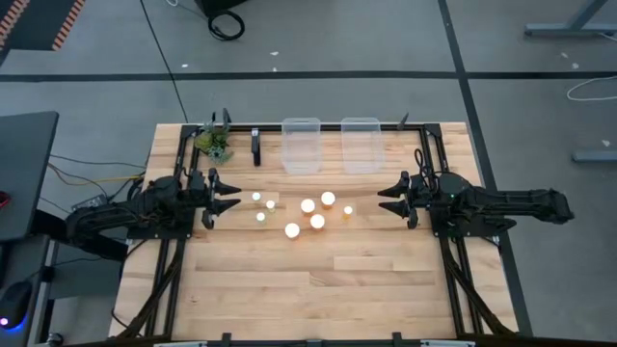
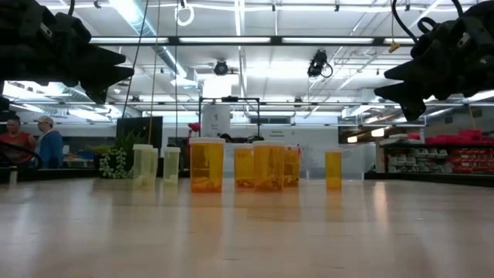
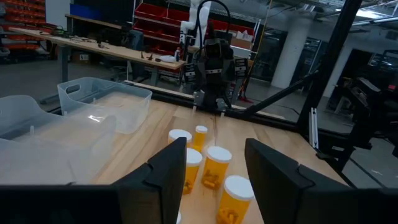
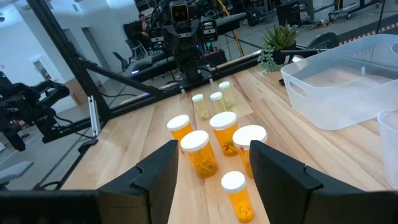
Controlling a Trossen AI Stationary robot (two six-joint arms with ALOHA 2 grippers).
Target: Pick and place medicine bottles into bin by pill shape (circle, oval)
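Note:
Several medicine bottles (image 1: 308, 205), orange with white caps, stand upright on their bases in a loose cluster at the middle of the wooden table (image 1: 289, 289). Three paler ones (image 1: 256, 198) stand a little to the cluster's left. My left gripper (image 1: 234, 196) hovers level at the left of the cluster, open, with nothing between its fingers (image 3: 168, 174). My right gripper (image 1: 386, 200) hovers level at the right, open too, facing the bottles (image 4: 199, 152). In the low view both grippers (image 2: 100, 73) (image 2: 401, 85) hang well above the bottles (image 2: 206, 164).
Two clear plastic bins (image 1: 301, 145) (image 1: 361, 145) stand side by side at the table's far edge, behind the bottles. A small green plant (image 1: 214, 143) and a dark upright object (image 1: 255, 146) stand at the far left. Bare wood lies toward the near edge.

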